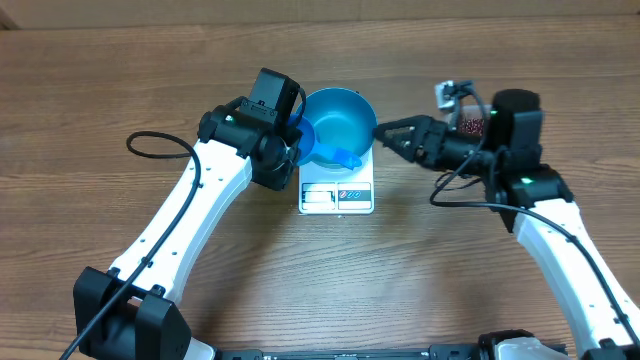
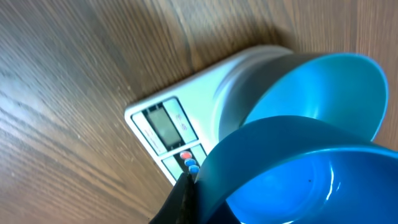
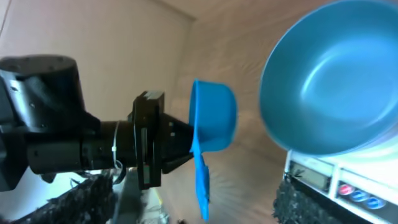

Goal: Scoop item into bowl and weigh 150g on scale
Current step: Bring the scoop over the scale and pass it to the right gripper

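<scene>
Bowl [image 1: 345, 118]: bright blue, smooth-walled, sitting on scale [image 1: 336, 197] | left gripper [image 1: 298, 138]: clamped shut on scoop [image 1: 325, 145] | right gripper [image 1: 382, 132]: jaws wide, holding nothing | beans [image 1: 470, 125]: visible overhead only

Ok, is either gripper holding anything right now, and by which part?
The left gripper holds the small blue plastic scoop by its cup's rim, with the handle free. The right gripper is open and empty.

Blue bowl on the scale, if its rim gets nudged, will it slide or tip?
The bowl looks like smooth, thin plastic with nothing visible inside, so probably light and easy to slide. It is about as wide as the scale under it, so a push high on the rim might tip it.
</scene>
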You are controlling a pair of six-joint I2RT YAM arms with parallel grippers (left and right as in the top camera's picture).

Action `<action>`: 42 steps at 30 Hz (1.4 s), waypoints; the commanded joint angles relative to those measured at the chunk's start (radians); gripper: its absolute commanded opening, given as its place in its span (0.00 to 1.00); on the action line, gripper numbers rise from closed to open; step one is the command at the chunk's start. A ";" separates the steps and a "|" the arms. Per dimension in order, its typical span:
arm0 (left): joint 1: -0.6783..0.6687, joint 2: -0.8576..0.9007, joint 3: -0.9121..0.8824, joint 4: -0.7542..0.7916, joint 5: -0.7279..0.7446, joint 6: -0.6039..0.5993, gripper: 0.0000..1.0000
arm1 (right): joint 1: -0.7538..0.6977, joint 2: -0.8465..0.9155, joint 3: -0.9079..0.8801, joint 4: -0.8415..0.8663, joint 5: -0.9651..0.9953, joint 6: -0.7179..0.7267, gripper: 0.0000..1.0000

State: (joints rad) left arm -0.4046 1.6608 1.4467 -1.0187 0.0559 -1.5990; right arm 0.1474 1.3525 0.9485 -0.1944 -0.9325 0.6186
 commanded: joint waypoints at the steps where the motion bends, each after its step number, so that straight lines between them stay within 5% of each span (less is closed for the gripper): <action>1: -0.002 0.002 0.011 -0.002 0.073 -0.050 0.04 | 0.060 0.010 0.019 0.002 0.051 0.063 0.83; 7: -0.003 0.002 0.011 -0.002 0.073 -0.066 0.04 | 0.149 0.013 0.019 0.004 0.186 0.144 0.74; 11: -0.003 0.002 0.011 -0.002 0.075 -0.089 0.04 | 0.161 0.013 0.019 0.014 0.199 0.147 0.53; 22: -0.010 0.002 0.011 0.003 0.103 -0.093 0.04 | 0.202 0.014 0.019 -0.012 0.275 0.130 0.60; 32: -0.017 0.002 0.011 0.004 0.123 -0.105 0.04 | 0.239 0.014 0.019 0.003 0.322 0.141 0.40; 42: -0.038 0.002 0.011 0.007 0.137 -0.112 0.04 | 0.238 0.017 0.019 0.003 0.330 0.145 0.30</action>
State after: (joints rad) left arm -0.4274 1.6608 1.4467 -1.0134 0.1780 -1.6871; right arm 0.3813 1.3624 0.9485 -0.1989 -0.6170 0.7597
